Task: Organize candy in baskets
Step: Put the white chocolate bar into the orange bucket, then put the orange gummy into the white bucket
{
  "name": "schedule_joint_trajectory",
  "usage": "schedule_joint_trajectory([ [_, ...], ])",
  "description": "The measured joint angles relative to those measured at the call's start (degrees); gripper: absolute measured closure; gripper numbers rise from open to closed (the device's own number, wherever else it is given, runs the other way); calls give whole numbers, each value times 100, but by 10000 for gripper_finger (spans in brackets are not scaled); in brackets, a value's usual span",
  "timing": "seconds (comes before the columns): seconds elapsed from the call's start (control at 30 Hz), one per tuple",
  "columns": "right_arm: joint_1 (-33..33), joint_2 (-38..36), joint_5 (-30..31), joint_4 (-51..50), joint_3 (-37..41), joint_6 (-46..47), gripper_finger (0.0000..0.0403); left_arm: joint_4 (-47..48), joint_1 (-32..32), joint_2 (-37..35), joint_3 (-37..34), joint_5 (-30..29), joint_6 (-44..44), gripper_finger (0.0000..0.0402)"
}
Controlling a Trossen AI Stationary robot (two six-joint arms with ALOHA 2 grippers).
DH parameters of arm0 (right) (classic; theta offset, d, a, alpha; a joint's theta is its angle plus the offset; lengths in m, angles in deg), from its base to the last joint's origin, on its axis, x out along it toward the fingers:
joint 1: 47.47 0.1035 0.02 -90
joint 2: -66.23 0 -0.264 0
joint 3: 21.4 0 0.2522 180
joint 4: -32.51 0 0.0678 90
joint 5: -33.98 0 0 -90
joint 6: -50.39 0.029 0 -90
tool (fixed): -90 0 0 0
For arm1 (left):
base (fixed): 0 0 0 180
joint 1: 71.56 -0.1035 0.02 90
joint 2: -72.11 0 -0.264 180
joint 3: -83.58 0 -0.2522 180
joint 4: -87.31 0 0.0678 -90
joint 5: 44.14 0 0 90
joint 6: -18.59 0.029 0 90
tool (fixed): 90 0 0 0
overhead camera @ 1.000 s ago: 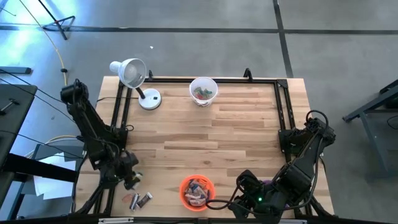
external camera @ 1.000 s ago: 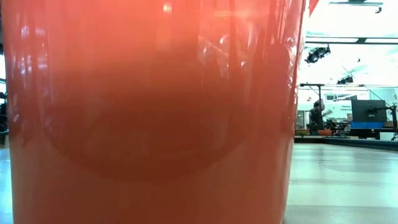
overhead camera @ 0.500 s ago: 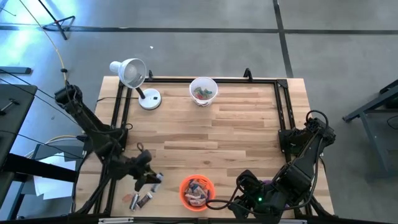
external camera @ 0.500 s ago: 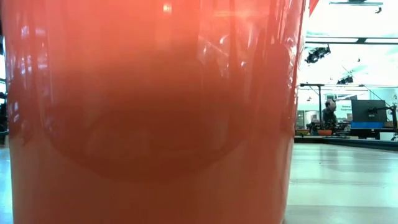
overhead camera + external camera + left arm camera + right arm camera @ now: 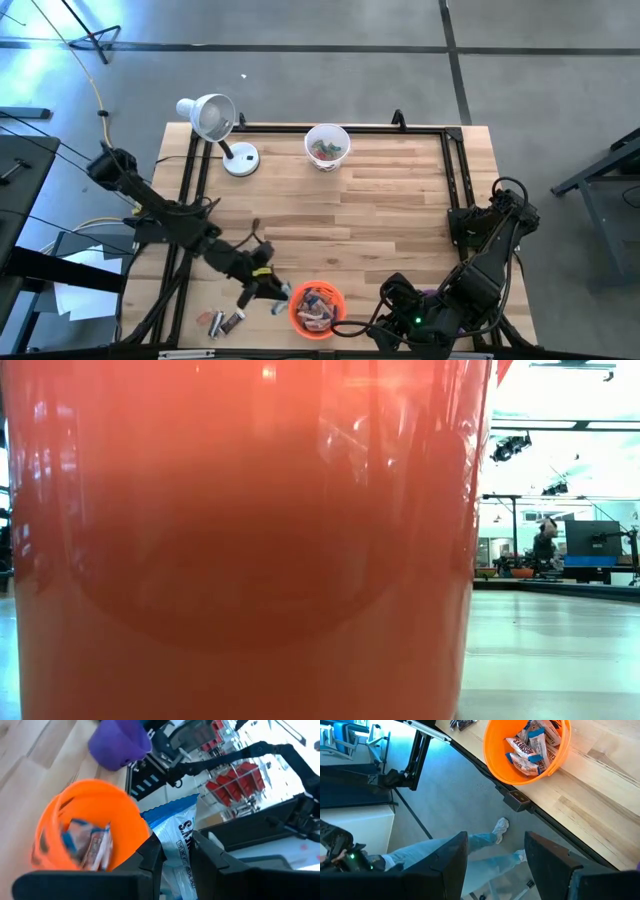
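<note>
We are watching the left gripper carrying a blue-silver candy just beside the orange basket.

Its fingers are pinching the wrapper between them, and the orange basket, sitting at the table's near edge, is already holding several wrapped pieces (blue-silver and brown, as far as we can make out). We are seeing the white basket standing at the far edge with pieces inside, near the white lamp, and a few candies lying on the wood at the near left corner. The purple basket is resting beyond the orange one, beside the right gripper, whose fingers are partly open over the table's near edge, gripping nothing. The low view is mostly filled by orange plastic, so it tells us little more.
</note>
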Motion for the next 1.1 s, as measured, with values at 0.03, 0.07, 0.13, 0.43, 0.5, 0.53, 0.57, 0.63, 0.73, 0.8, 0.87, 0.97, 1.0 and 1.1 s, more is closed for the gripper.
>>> schedule_joint_trajectory([
  [0.03,-2,0,-2,0,0,0,213,-5,-61,106,119,100,136,339],
  [0.07,-1,0,0,0,0,1,213,-11,-110,206,240,145,291,339],
  [0.13,-2,0,0,-1,0,1,213,1,-187,401,476,185,617,339],
  [0.43,-2,0,-2,-2,0,0,213,66,-420,1364,1110,755,912,326],
  [0.5,-1,0,0,0,0,0,213,63,-442,1540,1233,845,903,314],
  [0.53,0,0,0,0,0,2,213,72,-442,1588,1278,847,888,308],
  [0.57,0,0,0,0,0,0,213,52,-449,1647,1331,849,815,301],
  [0.63,-1,0,0,0,0,2,213,28,-485,1728,1391,860,644,284],
  [0.73,-2,0,-1,-1,0,0,213,35,-558,1837,1453,842,582,252],
  [0.8,0,0,0,1,0,0,213,-16,-589,1862,1453,838,653,232],
  [0.87,-2,0,0,0,0,0,213,-10,-595,1865,1455,822,684,220],
  [0.97,-1,0,0,1,0,1,213,11,-591,1865,1455,819,713,212],
  [1.0,-2,0,-1,2,0,1,213,33,-590,1865,1455,818,725,211],
  [1.1,-2,0,-2,2,0,0,213,259,-591,1814,1455,806,836,211],
])
